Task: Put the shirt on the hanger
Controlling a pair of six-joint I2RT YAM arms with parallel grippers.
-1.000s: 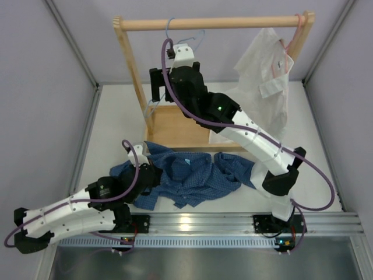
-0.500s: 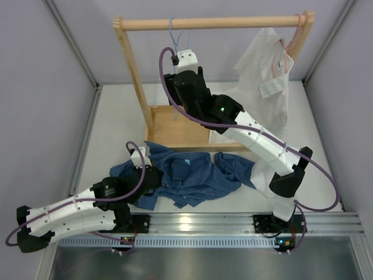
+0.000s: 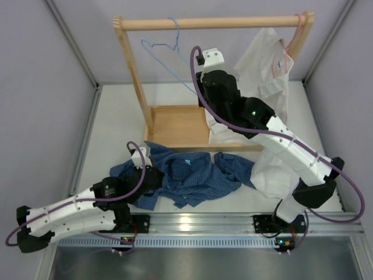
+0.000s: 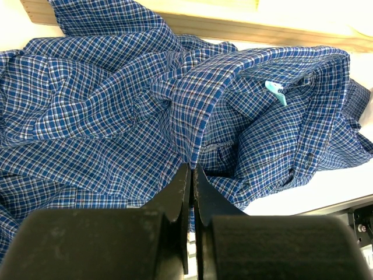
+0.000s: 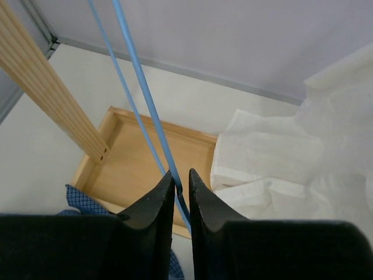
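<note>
The shirt [image 3: 186, 175] lies in a rumpled heap on the table [image 3: 116, 128] at the near edge, just in front of the wooden rack's base [image 3: 175, 125], collar and its small label turned up. The left tool [image 4: 191, 172] sits at the heap's left side with its jaws pressed together. A ridge of checked cloth runs straight into the tips, so it looks clamped on a fold near the collar, probably to keep that end ready to lift.

The hanger [image 5: 145, 87] hangs by its hook from the rail [image 3: 215, 23] at the far left of the rack, swung out at a slant rather than hanging plumb. The right tool [image 5: 182, 178] accounts for the slant. Its jaws stand nearly together with the thin blue wire between them — a pinch on the lower arm of the hanger, pulling it rightwards and toward the near side.

The likely aim is to unhook the hanger and bring it down to the shirt. A wire that thin may slip or twist in the grip — worth watching.

The white shirt [image 3: 268, 76] on its pink hanger [image 3: 297, 29] at the far right is not part of this.
</note>
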